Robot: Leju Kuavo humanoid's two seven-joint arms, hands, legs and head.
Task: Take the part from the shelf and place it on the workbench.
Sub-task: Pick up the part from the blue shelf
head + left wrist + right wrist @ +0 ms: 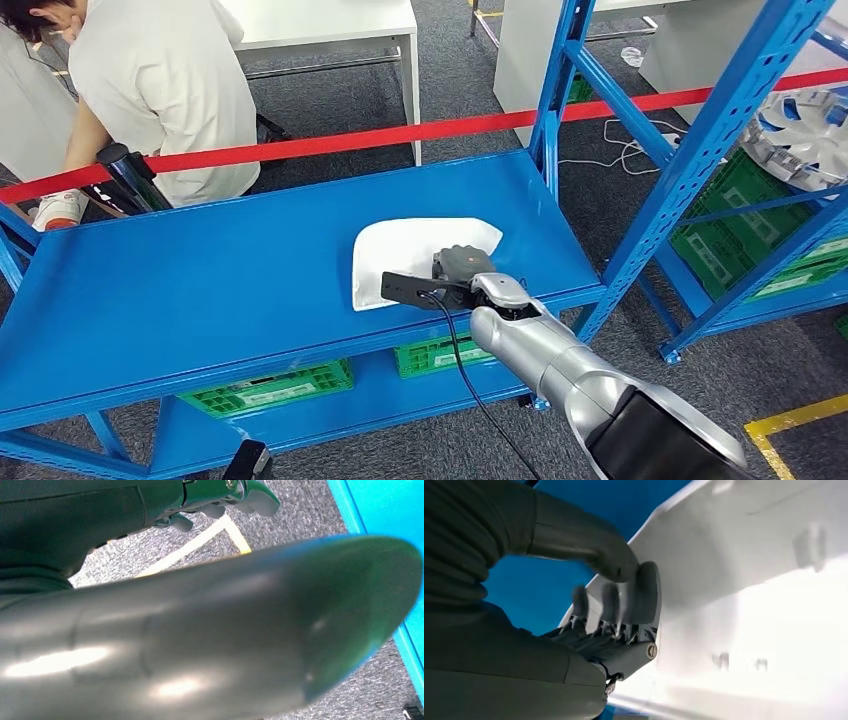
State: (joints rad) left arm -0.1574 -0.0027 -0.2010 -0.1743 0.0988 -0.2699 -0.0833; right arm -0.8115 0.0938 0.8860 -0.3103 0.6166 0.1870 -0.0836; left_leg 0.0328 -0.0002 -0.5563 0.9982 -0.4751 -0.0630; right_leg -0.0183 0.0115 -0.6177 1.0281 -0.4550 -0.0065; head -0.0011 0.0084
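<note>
Right wrist view: fingers (616,602) of the right hand (589,630) curled over the edge of the white part (744,580), thumb above its upper face, darker fingers set along the rim beside it. Does not read as a grip on the part. Blue shelf (544,595) surface behind the hand. Far side of the part washed out by glare.

Head view: right hand (462,268) at the near edge of the white part (410,255), silver arm coming in from lower right, black cable hanging from the wrist. Part lies flat on the blue shelf (200,270), toward the shelf's right front corner, touching the surface. Green crates (270,388) on the level below. Red tape (400,135) stretched across behind the shelf. A person (150,90) in a light shirt bends over beyond the tape, far left. A second blue rack (720,130) to the right carries more green crates and a white fan-shaped item (810,135)

Left wrist view: left hand (220,500) hangs over grey carpet (300,515) with a yellow floor line (200,540); fingers dark and small at the frame edge, cannot tell whether open or closed
</note>
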